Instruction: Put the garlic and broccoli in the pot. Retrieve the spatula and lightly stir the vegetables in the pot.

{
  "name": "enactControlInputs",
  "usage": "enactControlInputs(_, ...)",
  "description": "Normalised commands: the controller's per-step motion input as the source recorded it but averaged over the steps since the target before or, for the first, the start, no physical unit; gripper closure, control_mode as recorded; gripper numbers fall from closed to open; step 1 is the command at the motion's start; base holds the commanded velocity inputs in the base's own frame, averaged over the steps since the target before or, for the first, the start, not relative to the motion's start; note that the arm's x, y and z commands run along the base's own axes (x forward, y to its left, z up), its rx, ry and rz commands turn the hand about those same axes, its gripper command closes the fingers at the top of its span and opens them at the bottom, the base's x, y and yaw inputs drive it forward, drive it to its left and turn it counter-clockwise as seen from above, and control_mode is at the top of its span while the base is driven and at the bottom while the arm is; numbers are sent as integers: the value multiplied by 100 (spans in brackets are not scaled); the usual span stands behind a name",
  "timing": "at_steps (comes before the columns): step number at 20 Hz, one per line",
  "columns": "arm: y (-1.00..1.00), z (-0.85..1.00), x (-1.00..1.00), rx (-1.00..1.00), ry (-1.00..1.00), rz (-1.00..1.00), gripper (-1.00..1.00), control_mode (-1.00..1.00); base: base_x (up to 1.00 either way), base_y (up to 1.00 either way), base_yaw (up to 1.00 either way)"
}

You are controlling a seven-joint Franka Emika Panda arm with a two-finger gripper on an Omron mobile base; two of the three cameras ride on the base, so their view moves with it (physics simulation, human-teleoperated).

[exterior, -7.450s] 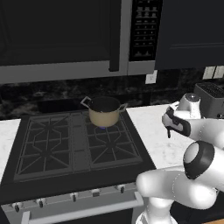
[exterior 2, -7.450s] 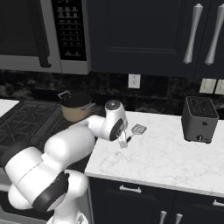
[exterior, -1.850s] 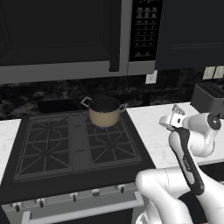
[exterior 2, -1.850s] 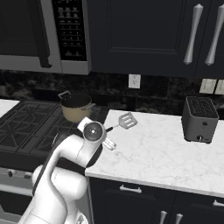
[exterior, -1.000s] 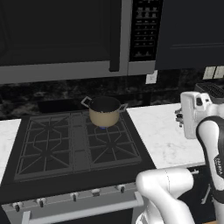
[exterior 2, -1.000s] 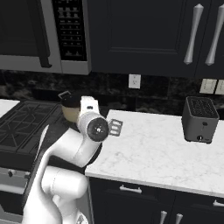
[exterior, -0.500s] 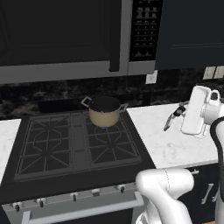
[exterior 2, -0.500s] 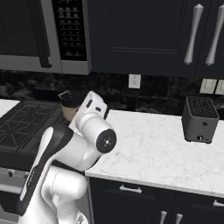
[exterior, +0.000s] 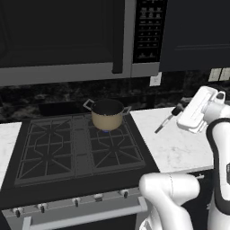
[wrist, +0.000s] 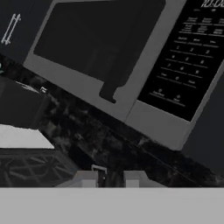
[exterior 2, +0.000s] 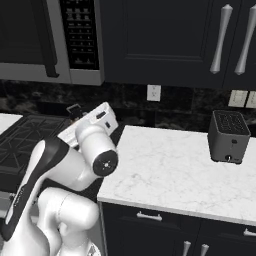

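Note:
The tan pot stands on the back right burner of the stove, and its inside looks dark. The garlic and broccoli are hidden. My gripper hovers above the counter right of the stove, level with the pot and pointing left toward it. It is shut on the spatula, whose thin shaft slants down and left from the fingers. In the right base view the hand peeks out behind my own arm. In the hand view the fingertips sit close together, facing the backsplash under the microwave.
A microwave hangs low over the stove. The white marble counter runs to the right, with a dark toaster at the back. Dark cabinets line the wall above. My own arm blocks much of the right base view.
The hand has turned and swung left with the spatula, from over the counter's right part toward the stove. The pot has not moved.

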Motion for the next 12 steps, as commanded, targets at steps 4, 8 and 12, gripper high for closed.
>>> enactControlInputs(4,92,-31,-14,29,-1,-21,100,-100,0,0,0)
enactControlInputs(8,100,-52,-22,21,-11,-20,100,-100,0,0,0)
enactControlInputs(12,100,-55,-31,17,-25,-22,100,-100,0,0,0)
